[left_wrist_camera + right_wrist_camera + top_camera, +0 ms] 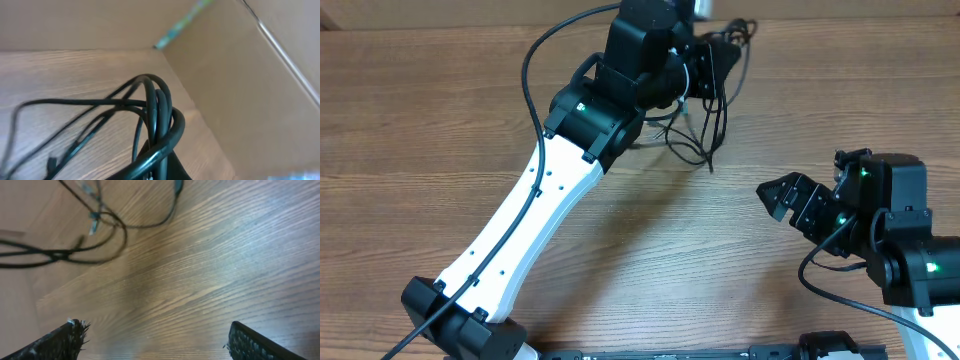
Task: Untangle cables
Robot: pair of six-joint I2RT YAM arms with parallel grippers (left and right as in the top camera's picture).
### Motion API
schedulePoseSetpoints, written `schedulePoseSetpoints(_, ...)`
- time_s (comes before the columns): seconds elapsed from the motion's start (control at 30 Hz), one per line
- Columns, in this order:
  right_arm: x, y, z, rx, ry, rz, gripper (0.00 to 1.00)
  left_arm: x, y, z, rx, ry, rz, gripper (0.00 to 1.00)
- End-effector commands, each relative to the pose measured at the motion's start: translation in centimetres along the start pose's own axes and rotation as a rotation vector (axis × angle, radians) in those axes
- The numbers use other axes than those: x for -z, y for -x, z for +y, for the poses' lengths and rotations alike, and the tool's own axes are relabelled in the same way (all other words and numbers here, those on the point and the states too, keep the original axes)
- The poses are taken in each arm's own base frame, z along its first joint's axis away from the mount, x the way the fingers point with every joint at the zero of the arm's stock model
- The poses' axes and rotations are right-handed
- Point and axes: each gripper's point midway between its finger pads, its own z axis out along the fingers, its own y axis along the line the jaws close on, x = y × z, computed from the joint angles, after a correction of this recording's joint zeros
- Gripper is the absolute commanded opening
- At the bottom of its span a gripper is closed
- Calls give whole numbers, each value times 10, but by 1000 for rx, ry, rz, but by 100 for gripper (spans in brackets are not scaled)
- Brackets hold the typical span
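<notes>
The cables [705, 135] are thin black cords bunched at the far middle of the table, their loops hanging in the air above the wood. My left gripper [720, 55] is shut on the bundle and holds all of it off the surface. The left wrist view shows several strands of the cables [155, 110] looping up from my left gripper [165, 172] at the bottom edge. My right gripper [772, 197] stands open at the right, apart from the tangle. In the right wrist view its fingers [250, 342] are spread wide over bare wood, the cables [60, 256] hanging in the air ahead.
The wooden table [620, 250] runs under both arms. A plain beige wall [240, 75] rises along the table's far edge, close behind the left gripper. The left arm's white link [530, 220] crosses the table diagonally.
</notes>
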Motion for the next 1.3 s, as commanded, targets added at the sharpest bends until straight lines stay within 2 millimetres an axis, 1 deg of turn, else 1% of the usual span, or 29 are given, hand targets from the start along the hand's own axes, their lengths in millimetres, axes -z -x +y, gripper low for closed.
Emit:
schedulePoseSetpoints(0.0,2,7,4,17,13,-36,90,12,-13,-35,-313,-178,68,4)
schedulePoseSetpoints(0.07,2,12,8,25,27,-55,90,13,-24,-35,-415,-205,106,4)
schedulePoseSetpoints(0.17,3,18,12,42,44,-79,91,14,-36,-29,-497,-202,149,4)
schedulePoseSetpoints(0.33,4,29,21,141,73,-127,91,17,-52,-20,-583,-193,213,4)
schedulePoseSetpoints(0.43,5,32,24,210,80,-142,90,18,-56,-18,-614,-195,226,4)
schedulePoseSetpoints(0.53,5,33,25,243,82,-149,90,20,-60,-27,-646,-255,228,4)
schedulePoseSetpoints(0.57,5,33,26,256,87,-150,88,21,-63,-33,-668,-298,232,4)
schedulePoseSetpoints(0.63,6,33,32,303,115,-150,78,27,-71,-45,-714,-393,243,4)
schedulePoseSetpoints(0.7,7,32,39,340,147,-149,75,31,-77,-50,-742,-446,252,4)
schedulePoseSetpoints(0.8,9,35,46,381,177,-165,74,36,-84,-54,-768,-493,266,5)
schedulePoseSetpoints(1.03,13,43,53,500,190,-218,76,38,-91,-48,-766,-484,302,4)
schedulePoseSetpoints(1.2,18,46,58,584,196,-259,76,34,-90,-39,-789,-430,306,4)
schedulePoseSetpoints(1.27,22,48,61,620,200,-281,76,34,-91,-39,-788,-431,307,4)
